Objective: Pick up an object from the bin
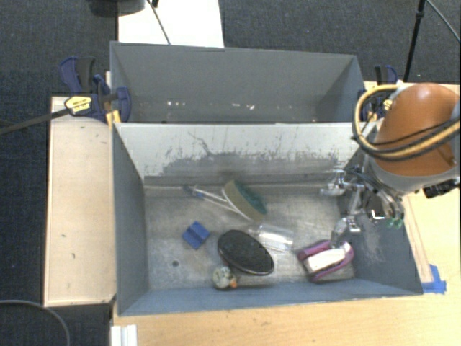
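Gripper (pixel 338 209) sat at right side of bin (pixel 130 215), fingers apart, nothing between them. Purple and white thing (pixel 328 259) lay near, on bin floor. Nothing picked up yet; grab and lift left to do.

Orange wrist cover (pixel 421 125), looped yellow-black cables (pixel 369 144)

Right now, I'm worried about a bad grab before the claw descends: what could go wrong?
The claw hangs over the purple-and-white object by the bin's right wall, so it may scrape that wall. The object lies close to a clear plastic piece, which might get nudged too.
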Controlling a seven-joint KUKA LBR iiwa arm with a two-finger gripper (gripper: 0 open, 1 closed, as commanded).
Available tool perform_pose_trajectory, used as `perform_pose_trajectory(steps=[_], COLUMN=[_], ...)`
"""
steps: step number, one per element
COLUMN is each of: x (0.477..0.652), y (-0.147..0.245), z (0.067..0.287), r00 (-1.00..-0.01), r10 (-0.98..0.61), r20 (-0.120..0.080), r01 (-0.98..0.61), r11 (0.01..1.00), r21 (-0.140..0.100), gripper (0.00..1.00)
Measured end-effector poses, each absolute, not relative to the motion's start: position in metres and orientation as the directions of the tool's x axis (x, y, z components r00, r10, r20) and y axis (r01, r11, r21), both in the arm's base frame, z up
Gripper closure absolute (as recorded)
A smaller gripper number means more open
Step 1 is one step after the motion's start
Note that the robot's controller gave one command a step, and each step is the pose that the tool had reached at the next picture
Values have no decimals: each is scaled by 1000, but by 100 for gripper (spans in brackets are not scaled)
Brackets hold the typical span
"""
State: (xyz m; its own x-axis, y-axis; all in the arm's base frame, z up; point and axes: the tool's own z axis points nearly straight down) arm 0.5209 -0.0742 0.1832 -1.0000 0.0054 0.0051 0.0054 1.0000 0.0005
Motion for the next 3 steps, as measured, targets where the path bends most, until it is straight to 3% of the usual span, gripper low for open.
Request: perform_pose_trajectory(steps=[1, 2, 3], x=[501, 501, 499], y=[-106, -107, -116], z=[74, 76, 213], r00=[-981, -980, -979], r10=[-196, -201, -204], r20=[1, -1, -9], r01=[-196, -201, -204], r11=[981, 980, 979], r21=[3, -1, -4], gripper=[0, 100, 100])
